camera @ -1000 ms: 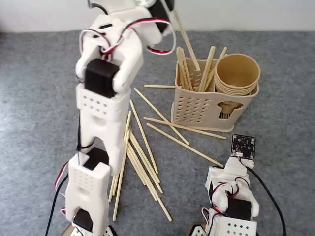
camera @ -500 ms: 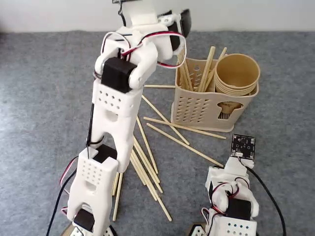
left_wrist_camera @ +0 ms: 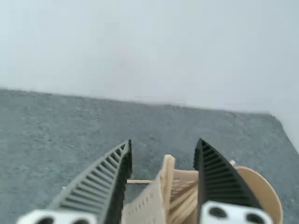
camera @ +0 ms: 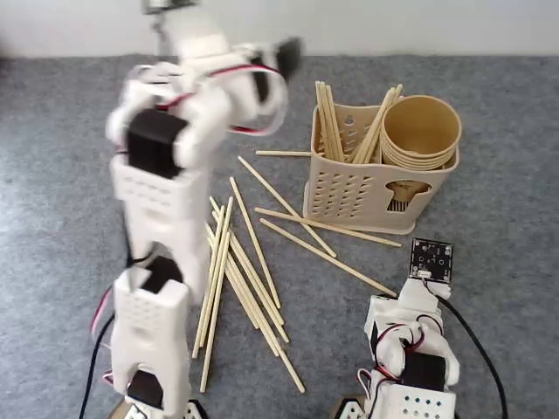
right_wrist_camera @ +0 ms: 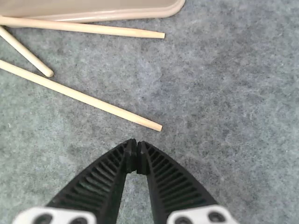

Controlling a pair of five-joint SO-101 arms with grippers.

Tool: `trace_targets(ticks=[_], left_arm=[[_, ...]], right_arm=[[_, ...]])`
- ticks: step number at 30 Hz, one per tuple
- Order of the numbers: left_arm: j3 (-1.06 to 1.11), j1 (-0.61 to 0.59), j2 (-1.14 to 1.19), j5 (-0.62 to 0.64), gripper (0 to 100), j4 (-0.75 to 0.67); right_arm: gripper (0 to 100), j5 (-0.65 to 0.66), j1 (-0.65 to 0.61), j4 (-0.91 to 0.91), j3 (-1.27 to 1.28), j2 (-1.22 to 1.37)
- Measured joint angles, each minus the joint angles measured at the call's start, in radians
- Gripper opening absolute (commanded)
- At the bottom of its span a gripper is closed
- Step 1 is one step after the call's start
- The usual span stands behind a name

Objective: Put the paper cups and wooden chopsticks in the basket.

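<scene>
A beige perforated basket (camera: 362, 188) stands right of centre and holds stacked paper cups (camera: 422, 131) and several upright wooden chopsticks (camera: 330, 118). More chopsticks (camera: 249, 266) lie loose on the grey carpet to its left and in front. My left gripper (camera: 284, 57) is raised at the back, left of the basket; in the left wrist view it (left_wrist_camera: 161, 158) is open and empty, with the basket (left_wrist_camera: 156, 205) below. My right gripper (right_wrist_camera: 137, 154) is shut and empty, low over the carpet near a chopstick (right_wrist_camera: 79, 95).
The right arm (camera: 415, 349) rests folded at the front right. The left arm (camera: 162, 201) stretches up the left side over the loose chopsticks. A pale wall (left_wrist_camera: 149, 46) borders the carpet at the back.
The chopstick held one second ago now stands in the basket. My left gripper has let it go and swung back to the left, away from the basket. The right arm is still.
</scene>
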Motion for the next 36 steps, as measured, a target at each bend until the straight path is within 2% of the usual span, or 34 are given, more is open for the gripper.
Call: trace_targets(ticks=[6,12,15,22,28,36], left_arm=[[0.061,-0.187,-0.02,-0.055,20,0.0],[0.275,-0.29,-0.018,-0.104,9,0.0],[0.374,-0.301,-0.018,-0.181,6,0.0],[0.612,-0.302,-0.018,-0.327,6,0.0],[0.855,-0.302,-0.018,-0.364,6,0.0],[1.105,-0.285,-0.018,-0.494,6,0.0]], right_arm=[[1.1,0.0,0.0,0.0,0.0,0.0],[1.1,0.0,0.0,0.0,0.0,0.0],[1.1,0.0,0.0,0.0,0.0,0.0],[1.1,0.0,0.0,0.0,0.0,0.0],[1.1,0.0,0.0,0.0,0.0,0.0],[1.1,0.0,0.0,0.0,0.0,0.0]])
